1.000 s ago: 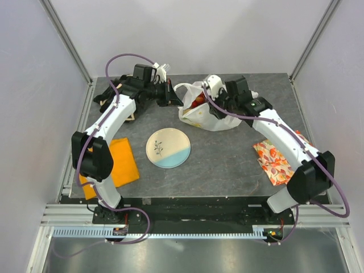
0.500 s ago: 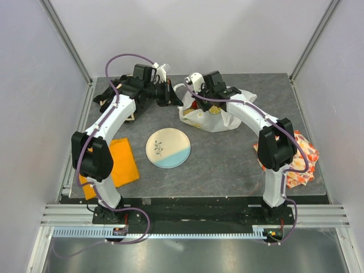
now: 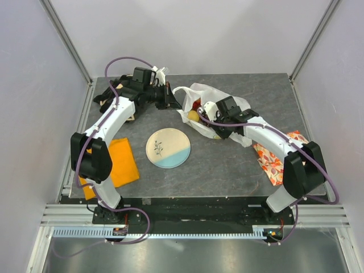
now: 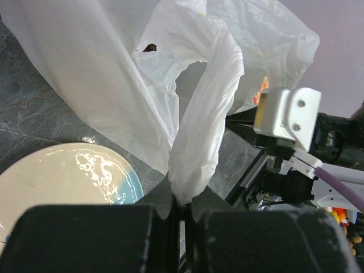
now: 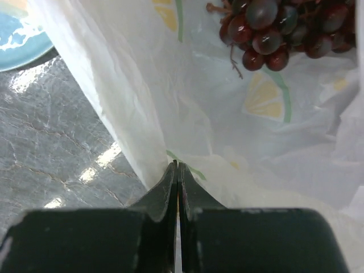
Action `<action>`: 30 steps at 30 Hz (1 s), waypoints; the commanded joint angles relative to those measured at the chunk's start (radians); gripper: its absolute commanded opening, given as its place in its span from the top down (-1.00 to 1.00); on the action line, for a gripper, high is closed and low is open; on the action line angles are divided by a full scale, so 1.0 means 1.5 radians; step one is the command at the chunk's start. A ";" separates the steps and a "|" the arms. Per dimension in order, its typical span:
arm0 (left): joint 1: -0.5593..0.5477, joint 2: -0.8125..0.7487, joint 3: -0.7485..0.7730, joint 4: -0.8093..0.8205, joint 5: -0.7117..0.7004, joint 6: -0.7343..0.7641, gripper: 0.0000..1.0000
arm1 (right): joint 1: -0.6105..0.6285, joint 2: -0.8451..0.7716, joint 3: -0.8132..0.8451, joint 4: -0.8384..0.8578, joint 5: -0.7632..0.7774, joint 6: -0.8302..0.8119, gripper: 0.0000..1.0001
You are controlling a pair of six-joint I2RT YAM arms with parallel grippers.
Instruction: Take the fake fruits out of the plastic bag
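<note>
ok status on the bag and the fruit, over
Left gripper shut on plastic bag handle. Right gripper shut on bag's near side. Grape bunch and lemon not yet out. No obstruction seen.

The left arm (image 3: 108,122) stretches forward and bends inward. The left gripper (image 4: 181,206) has its fingers pressed together on a handle of the plastic bag (image 4: 142,85). The right arm (image 3: 273,139) angles inward, and the right gripper (image 5: 177,170) pinches the bag's wall, fingers meeting.

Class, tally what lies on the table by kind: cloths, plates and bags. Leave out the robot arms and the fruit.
Cloths: 3, orange cloth, patterned cloth and black-and-beige cloth
Plates: 1, plate
Bags: 1, bag
Total: 5
</note>
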 commanded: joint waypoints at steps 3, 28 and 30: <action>0.002 -0.043 -0.020 0.013 0.003 -0.011 0.97 | -0.009 -0.007 0.078 -0.006 0.009 -0.013 0.77; 0.003 -0.027 -0.010 0.018 -0.012 0.020 0.97 | -0.020 0.340 0.411 0.110 0.142 0.076 0.09; 0.003 -0.022 -0.008 0.017 -0.010 0.020 0.97 | -0.023 0.374 0.438 0.115 0.162 0.077 0.04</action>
